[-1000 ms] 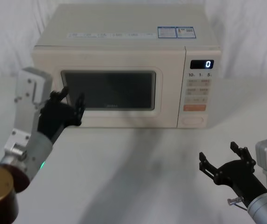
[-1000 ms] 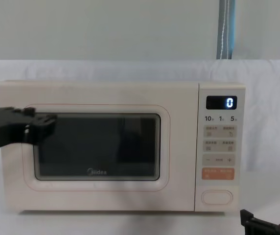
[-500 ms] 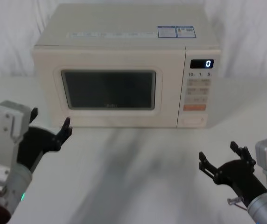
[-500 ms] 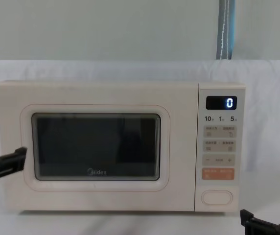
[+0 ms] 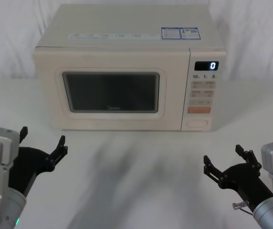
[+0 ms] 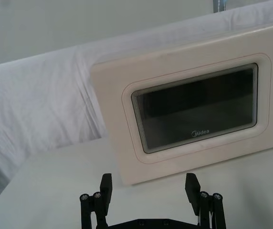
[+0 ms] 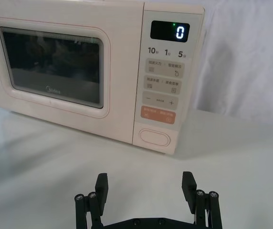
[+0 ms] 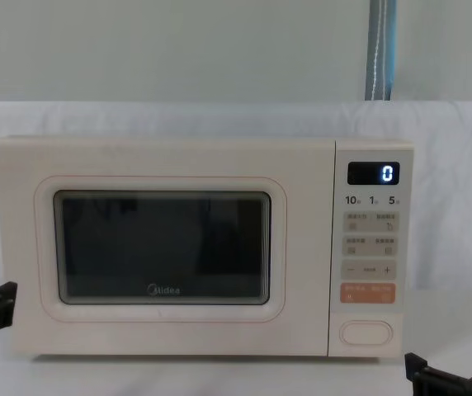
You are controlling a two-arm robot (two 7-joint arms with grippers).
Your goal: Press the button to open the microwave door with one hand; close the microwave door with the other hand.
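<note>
Both grippers are held in the air above the surface now, well back from the microwave, and the big change from a second ago is on my left side. The left gripper was up against the left edge of the microwave door back then; half a second ago it was already dropping away, and now it's pulled right back toward me with its fingers spread wide, holding nothing. You can see the same thing from the left wrist camera: left gripper released, with the door well ahead of it. The door itself sits flush with the front panel, fully closed, window dark, and the display shows 0. The right gripper hasn't budged across any of these frames; it's parked on the right, also spread open and empty, in front of and below the button but well apart from it. My read: since the door is shut and the closing arm is backing off, the close step looks done, and I'd guess the whole press-then-close cycle is wrapping up. Could also be a reset before another go, I can't tell from this alone.
</note>
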